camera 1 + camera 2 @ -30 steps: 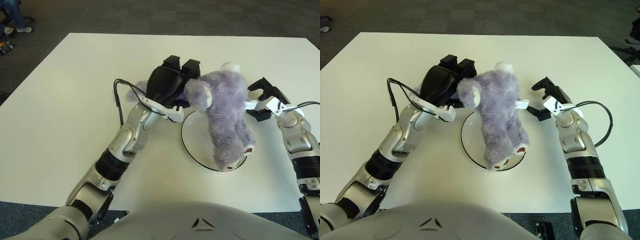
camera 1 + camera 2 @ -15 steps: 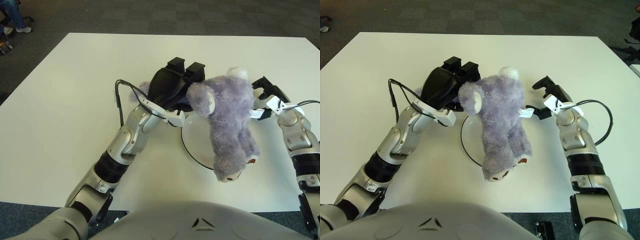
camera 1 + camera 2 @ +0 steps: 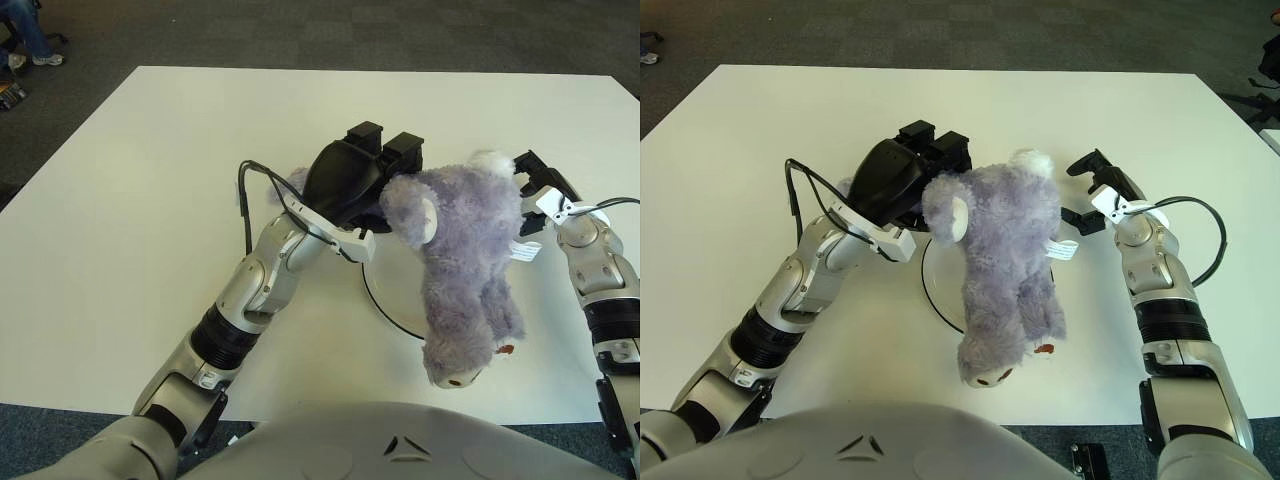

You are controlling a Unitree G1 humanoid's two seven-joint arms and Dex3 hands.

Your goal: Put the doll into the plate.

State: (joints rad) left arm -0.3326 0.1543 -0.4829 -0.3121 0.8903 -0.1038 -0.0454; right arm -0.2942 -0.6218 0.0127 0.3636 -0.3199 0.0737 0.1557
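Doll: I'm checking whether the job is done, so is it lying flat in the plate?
No, the doll hangs above the plate, gripped by the left hand.

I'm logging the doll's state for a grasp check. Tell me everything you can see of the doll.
The doll is a fluffy lilac plush animal with pale-lined ears, a white tuft at its far end and a white tag on its right side. It hangs lengthwise, feet toward the robot, over the plate, covering most of it. The left hand touches its far left side; the right hand shows beside its far right. Whether it touches the plate is hidden.
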